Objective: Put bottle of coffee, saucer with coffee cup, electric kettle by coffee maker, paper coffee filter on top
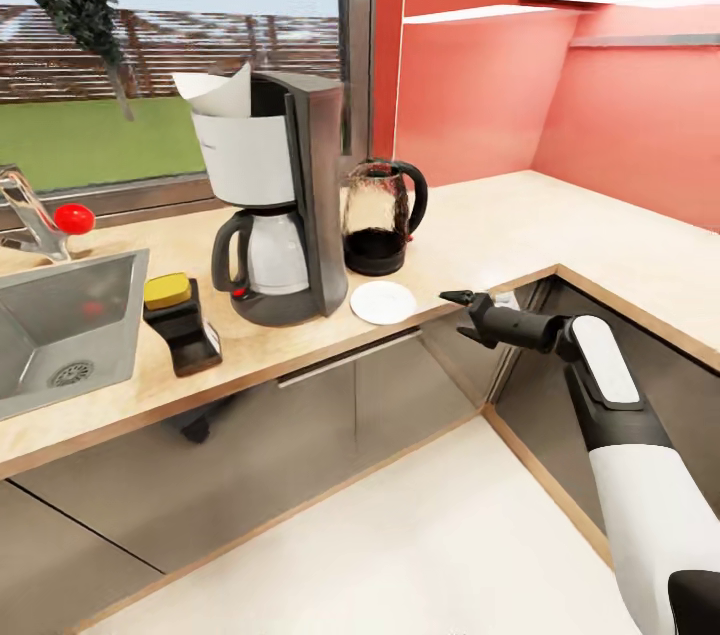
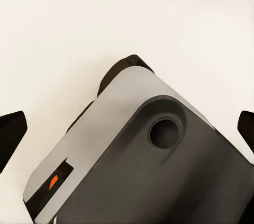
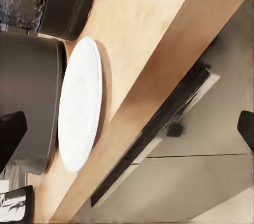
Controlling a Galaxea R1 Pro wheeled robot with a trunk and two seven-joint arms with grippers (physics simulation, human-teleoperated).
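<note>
The coffee maker (image 1: 285,200) was seen standing on the table (image 1: 560,235), with the paper coffee filter (image 1: 220,90) set in its top. The electric kettle (image 1: 380,215) stood just beside it, and the saucer (image 1: 383,302) lay empty at the table's front edge, touching or nearly touching the machine's base. The bottle of coffee (image 1: 180,320) stood upright near the sink (image 1: 60,335). No coffee cup was made out on the table.

The right claw (image 1: 465,315) was held spread and empty, just off the table edge beside the saucer. The left claw (image 2: 127,128) was also spread, holding nothing, above the robot's own base (image 2: 148,166).

The cup was judged to be the piece outstanding. It would best be pinched by its rim or handle, kept upright, and lowered onto the saucer's sunken centre. The approach would best be made from the open side, since the kettle and the machine crowd the saucer, and a knock could push the saucer off the edge.
</note>
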